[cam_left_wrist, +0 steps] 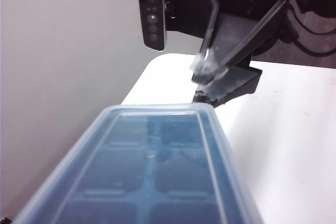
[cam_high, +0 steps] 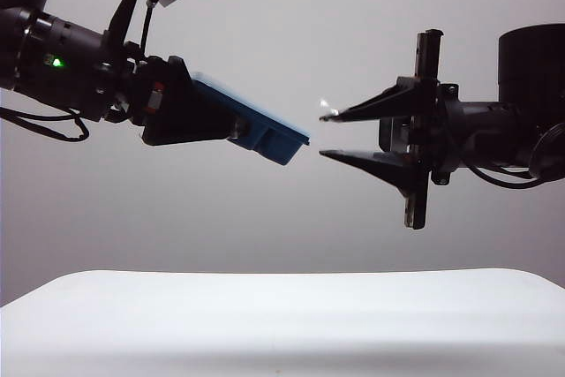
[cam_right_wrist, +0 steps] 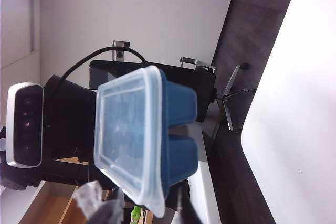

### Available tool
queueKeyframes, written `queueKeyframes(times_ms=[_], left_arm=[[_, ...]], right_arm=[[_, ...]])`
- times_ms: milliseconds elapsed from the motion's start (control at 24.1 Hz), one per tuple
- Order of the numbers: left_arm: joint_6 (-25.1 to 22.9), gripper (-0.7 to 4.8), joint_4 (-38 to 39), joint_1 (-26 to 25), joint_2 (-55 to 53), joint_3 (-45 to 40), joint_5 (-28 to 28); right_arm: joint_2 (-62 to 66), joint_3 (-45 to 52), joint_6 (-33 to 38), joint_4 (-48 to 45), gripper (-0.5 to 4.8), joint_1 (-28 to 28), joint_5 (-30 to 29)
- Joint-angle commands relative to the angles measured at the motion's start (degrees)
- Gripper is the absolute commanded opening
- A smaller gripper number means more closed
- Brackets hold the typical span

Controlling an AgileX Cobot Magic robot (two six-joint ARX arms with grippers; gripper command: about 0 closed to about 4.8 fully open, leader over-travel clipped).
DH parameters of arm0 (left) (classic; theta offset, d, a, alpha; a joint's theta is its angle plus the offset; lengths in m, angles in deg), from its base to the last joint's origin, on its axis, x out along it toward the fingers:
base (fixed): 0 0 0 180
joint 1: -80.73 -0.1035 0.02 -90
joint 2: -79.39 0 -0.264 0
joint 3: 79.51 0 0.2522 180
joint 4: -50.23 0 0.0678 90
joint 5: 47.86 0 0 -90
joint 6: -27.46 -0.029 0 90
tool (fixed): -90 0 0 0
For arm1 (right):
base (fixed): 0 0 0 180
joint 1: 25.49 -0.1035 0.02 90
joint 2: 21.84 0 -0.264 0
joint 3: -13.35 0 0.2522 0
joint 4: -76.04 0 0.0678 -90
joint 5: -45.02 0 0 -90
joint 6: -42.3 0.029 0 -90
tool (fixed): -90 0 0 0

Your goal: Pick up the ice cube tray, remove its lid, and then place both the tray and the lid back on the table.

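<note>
The small navy-blue soft-plastic ice cube tray (cam_high: 265, 134), translucent lid (cam_right_wrist: 126, 135) still fitted, is held aloft above the white bench (cam_high: 282, 324) by the clenched left tool (cam_high: 190, 112). The right tool (cam_high: 325, 134) is spread just beside it; lid removal and set-down remain.

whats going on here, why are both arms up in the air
The left gripper is holding the ice cube tray up above the table, and the lid is on it, not yet removed. The right gripper hovers just off the tray's free end with its jaws apart, holding nothing. It looks lined up to take hold of the lid's edge and peel it off, though that is only a guess.
</note>
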Motion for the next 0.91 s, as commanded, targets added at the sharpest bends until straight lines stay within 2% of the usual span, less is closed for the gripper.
queueKeyframes(times_ms=[42,166,208,291,415,540,623,914], left_arm=[[-0.2,2.67,-1.3,0.0,0.1,0.2,0.1],[-0.2,2.67,-1.4,0.0,0.0,0.2,0.1],[-0.3,2.67,-1.4,0.0,-0.2,0.2,0.0],[-0.2,2.67,-1.4,0.0,-0.4,0.2,0.0],[-0.2,2.67,-1.4,0.0,-0.8,0.1,-0.1],[-0.2,2.67,-1.4,0.0,-0.9,0.1,-0.1],[-0.2,2.67,-1.4,0.0,-0.9,0.1,-0.1],[-0.2,2.67,-1.4,0.0,-0.9,0.1,-1.5]], right_arm=[[-0.3,0.0,0.4,-0.5,1.43,-0.7,-0.1],[-0.3,0.0,0.6,-0.6,1.31,-1.6,0.1],[-0.3,0.0,0.6,-0.5,1.03,-2.1,0.1],[-0.3,0.0,0.6,-0.6,1.02,-2.1,0.3],[-0.3,0.0,0.6,-0.6,0.47,-2.2,0.3],[-0.3,0.0,0.6,-1.0,0.30,-2.2,0.2],[-0.3,0.0,0.5,-1.0,-0.05,-2.2,0.1],[-0.3,0.0,0.0,-1.0,-0.04,-2.2,0.3]])
